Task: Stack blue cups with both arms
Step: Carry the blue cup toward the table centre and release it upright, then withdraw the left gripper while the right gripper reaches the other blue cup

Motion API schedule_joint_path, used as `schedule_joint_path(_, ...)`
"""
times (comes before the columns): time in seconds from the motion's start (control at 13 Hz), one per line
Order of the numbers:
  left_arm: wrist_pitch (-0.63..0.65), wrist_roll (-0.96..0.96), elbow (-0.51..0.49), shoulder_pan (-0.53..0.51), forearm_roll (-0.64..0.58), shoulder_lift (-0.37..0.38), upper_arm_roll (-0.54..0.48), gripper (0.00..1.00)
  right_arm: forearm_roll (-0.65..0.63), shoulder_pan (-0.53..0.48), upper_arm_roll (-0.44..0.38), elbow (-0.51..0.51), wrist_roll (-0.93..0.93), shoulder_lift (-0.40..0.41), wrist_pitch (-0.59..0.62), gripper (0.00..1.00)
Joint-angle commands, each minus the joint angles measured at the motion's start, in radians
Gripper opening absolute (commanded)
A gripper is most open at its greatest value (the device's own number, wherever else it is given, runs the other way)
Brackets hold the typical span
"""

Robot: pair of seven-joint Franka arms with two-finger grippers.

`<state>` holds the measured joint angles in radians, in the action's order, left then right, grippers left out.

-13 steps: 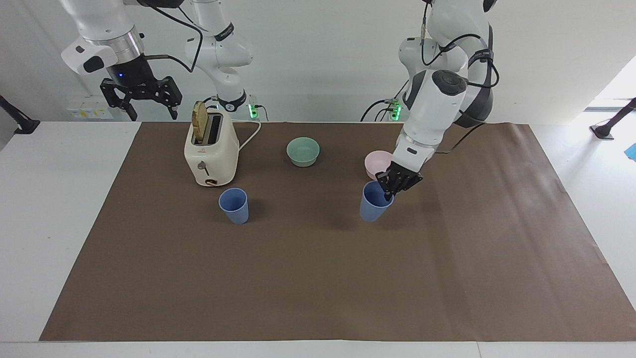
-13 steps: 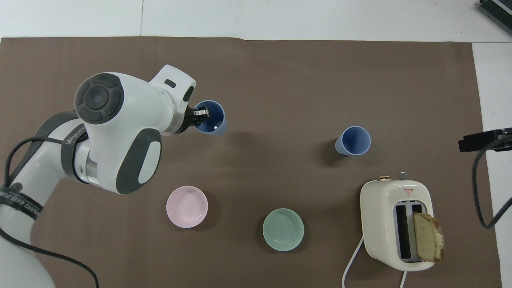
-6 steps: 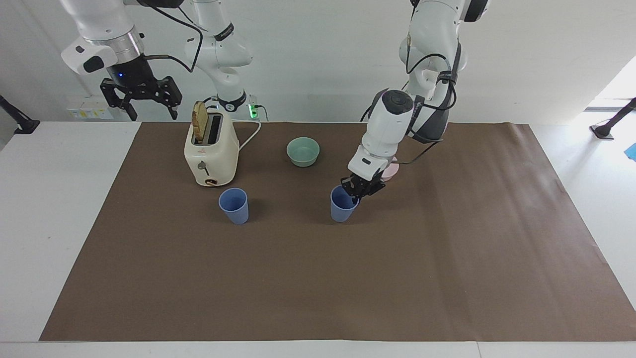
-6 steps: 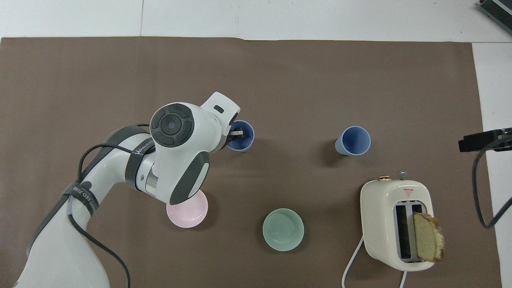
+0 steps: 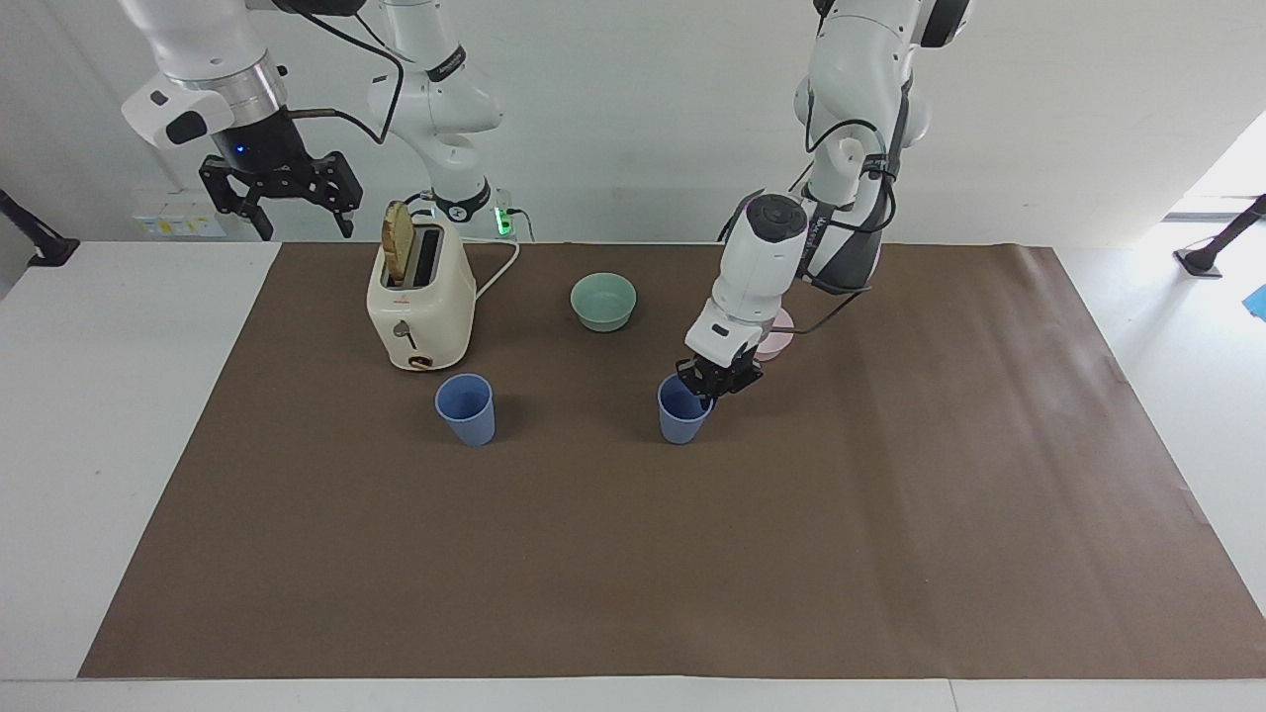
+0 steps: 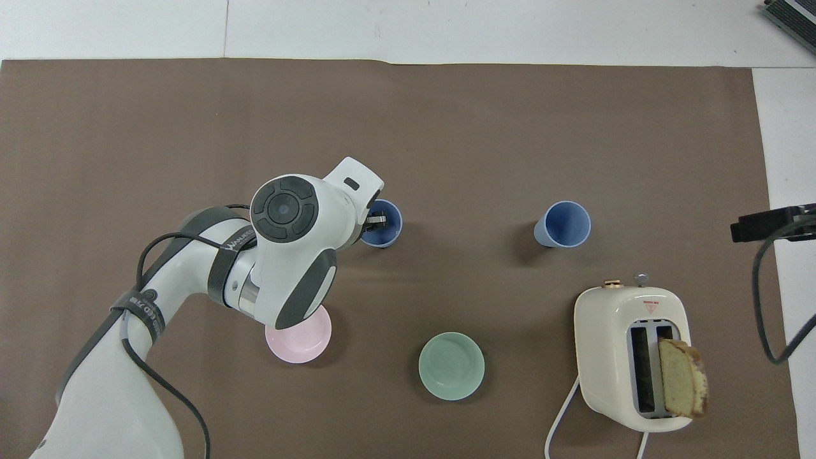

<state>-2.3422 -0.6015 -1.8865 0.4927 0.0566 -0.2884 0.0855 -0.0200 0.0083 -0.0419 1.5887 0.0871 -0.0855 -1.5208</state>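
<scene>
One blue cup point(image 5: 682, 413) stands upright on the brown mat near the table's middle; it also shows in the overhead view point(image 6: 384, 224). My left gripper point(image 5: 708, 390) is shut on its rim, one finger inside the cup; the overhead view shows the gripper point(image 6: 375, 220) at the rim. The second blue cup point(image 5: 465, 408) stands alone toward the right arm's end, beside the toaster, and shows in the overhead view point(image 6: 563, 224). My right gripper point(image 5: 278, 203) waits open and empty, raised over the right arm's end of the table.
A cream toaster point(image 5: 419, 302) with a bread slice stands nearer to the robots than the second cup. A green bowl point(image 5: 603, 300) and a pink bowl point(image 6: 305, 336) sit nearer to the robots than the held cup. The pink bowl is partly hidden by my left arm.
My left gripper carried the blue cup toward the right arm's end of the table, closer to the second cup. In the last half second it hardly moved. The right arm stayed still.
</scene>
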Motion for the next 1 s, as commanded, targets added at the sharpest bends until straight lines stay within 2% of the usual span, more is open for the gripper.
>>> schedule_joint_path(0.0, -0.028, -0.027, -0.007, 0.018, -0.026, 0.005, -0.019, 0.70, 0.005, -0.005, 0.004, 0.011, -0.016, -0.014, 0.005, 1.00)
schedule_joint_path(0.08, -0.016, -0.026, 0.015, 0.007, -0.026, 0.006, -0.023, 1.00, 0.005, -0.005, 0.004, 0.011, -0.016, -0.014, 0.005, 1.00)
schedule_joint_path(0.23, 0.061, -0.024, 0.043, -0.011, -0.035, 0.043, -0.035, 1.00, 0.005, -0.005, 0.004, 0.011, -0.016, -0.014, 0.005, 1.00)
schedule_joint_path(0.38, 0.136, -0.009, 0.063, -0.045, -0.069, 0.096, -0.042, 1.00, 0.023, 0.008, 0.011, 0.014, -0.013, -0.025, 0.083, 1.00)
schedule_joint_path(0.62, 0.249, 0.142, 0.052, -0.155, -0.067, 0.196, -0.041, 1.00, 0.026, 0.002, 0.007, 0.013, -0.013, -0.025, 0.097, 1.00)
schedule_joint_path(0.85, 0.319, 0.283, 0.031, -0.241, -0.064, 0.248, -0.041, 1.00, 0.028, 0.005, 0.010, 0.033, -0.010, -0.037, 0.094, 1.00)
schedule_joint_path(0.92, 0.343, 0.340, 0.020, -0.267, -0.064, 0.267, -0.041, 1.00, 0.029, 0.012, 0.011, 0.062, -0.012, -0.048, 0.055, 1.00)
